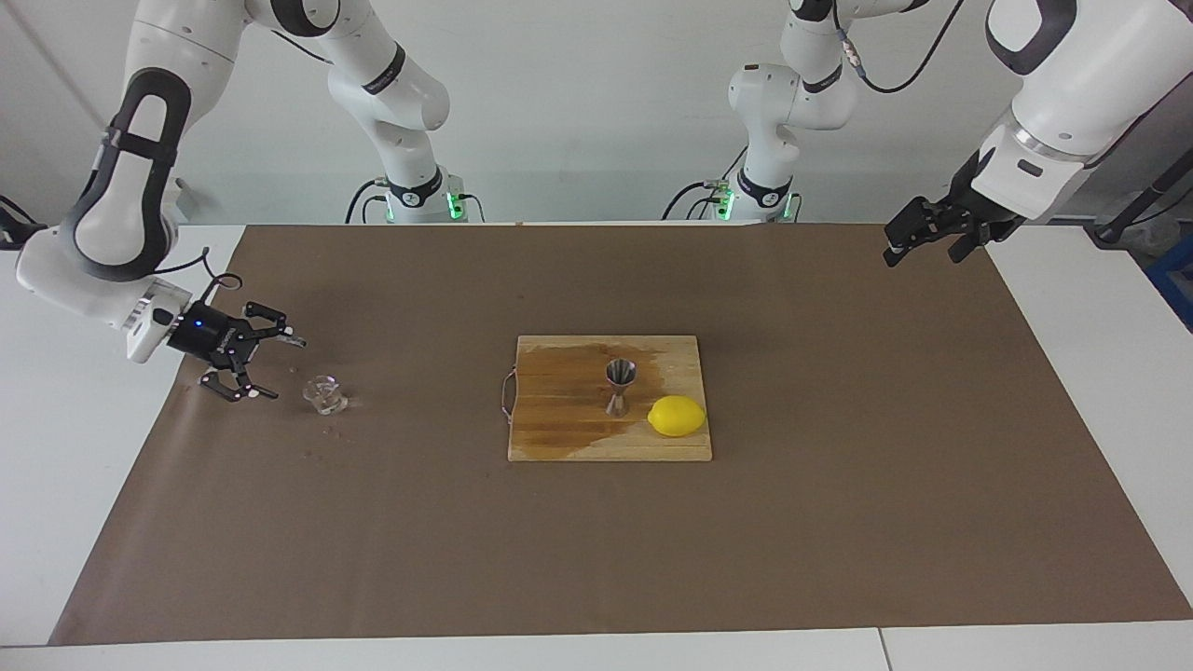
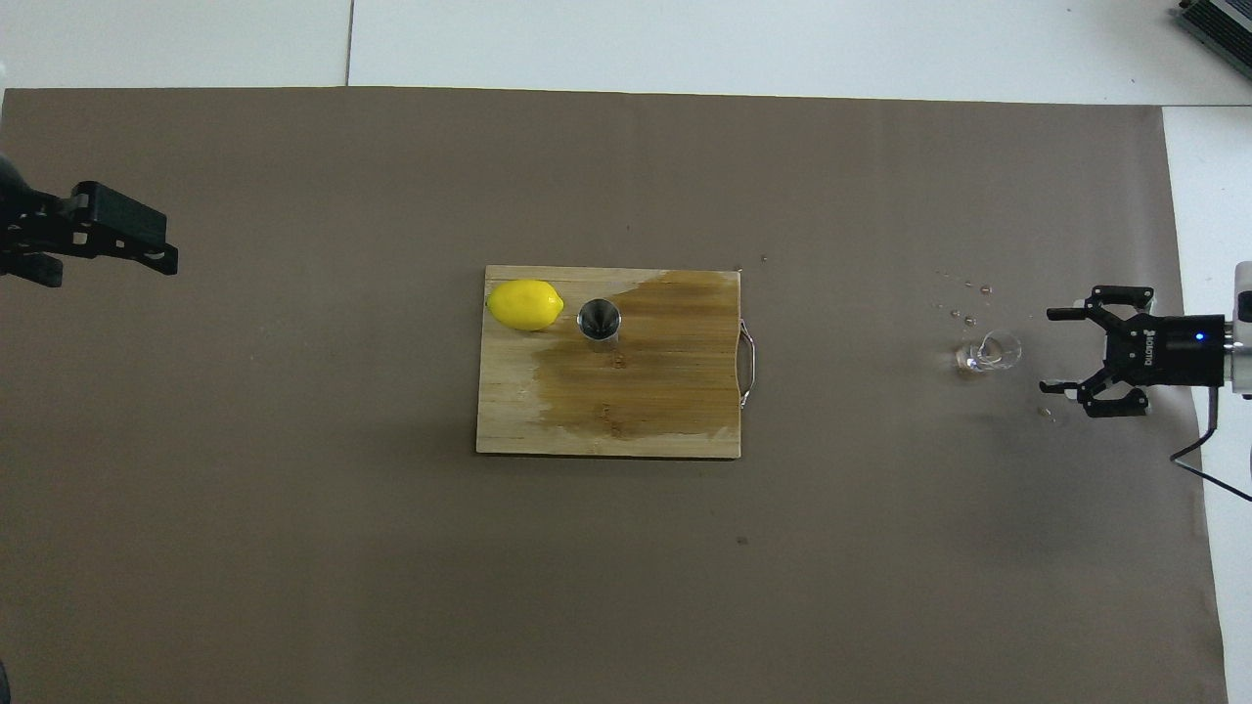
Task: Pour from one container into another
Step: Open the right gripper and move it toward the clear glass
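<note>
The right tool (image 1: 266, 368) hung released just beside the glass cup (image 1: 323, 394), the left tool (image 1: 923, 240) released, well apart from the jigger (image 1: 619, 386).

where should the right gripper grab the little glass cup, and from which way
Grip the glass cup across its side wall, coming in level from the right arm's end of the table, where the open right gripper is lined up. It stands upright and squat; its rim must stay free for pouring.

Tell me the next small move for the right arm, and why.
Probably slide the right end effector sideways toward the glass cup until its open fingers straddle it. It sits low beside the cup, apart from it, and the steel jigger waits upright on the cutting board.
</note>
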### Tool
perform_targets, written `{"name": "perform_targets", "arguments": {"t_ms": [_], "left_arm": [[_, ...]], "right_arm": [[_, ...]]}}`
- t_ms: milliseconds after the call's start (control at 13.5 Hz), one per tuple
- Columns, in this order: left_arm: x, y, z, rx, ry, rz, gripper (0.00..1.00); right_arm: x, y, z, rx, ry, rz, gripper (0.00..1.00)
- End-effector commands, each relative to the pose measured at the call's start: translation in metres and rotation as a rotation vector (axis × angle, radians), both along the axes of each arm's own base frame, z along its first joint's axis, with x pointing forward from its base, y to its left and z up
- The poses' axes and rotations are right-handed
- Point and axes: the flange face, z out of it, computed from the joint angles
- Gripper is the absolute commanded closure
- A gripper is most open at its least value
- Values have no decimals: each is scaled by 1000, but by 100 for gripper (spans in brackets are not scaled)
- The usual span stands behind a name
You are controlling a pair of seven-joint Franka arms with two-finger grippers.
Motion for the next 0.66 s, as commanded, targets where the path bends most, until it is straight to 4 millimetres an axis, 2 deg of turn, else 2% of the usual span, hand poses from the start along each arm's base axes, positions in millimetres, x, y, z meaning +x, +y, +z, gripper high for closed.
{"name": "perform_targets", "arguments": {"t_ms": [0,369,443,591], "left_arm": [[-11,15,-17,15,-84,-104,0],[-37,26,-50,-22,-50,-92,0],[-42,18,-58,-31,-57,-99,0],[-55,19,-77,-47,-62,-93,0]], "right_arm": [[4,2,-23,78,-18,47,0],[1,5,-44,107,-48,76,0],[1,8,-47,115,-48,62,0],[2,11,-52,131,-53,32,0]]}}
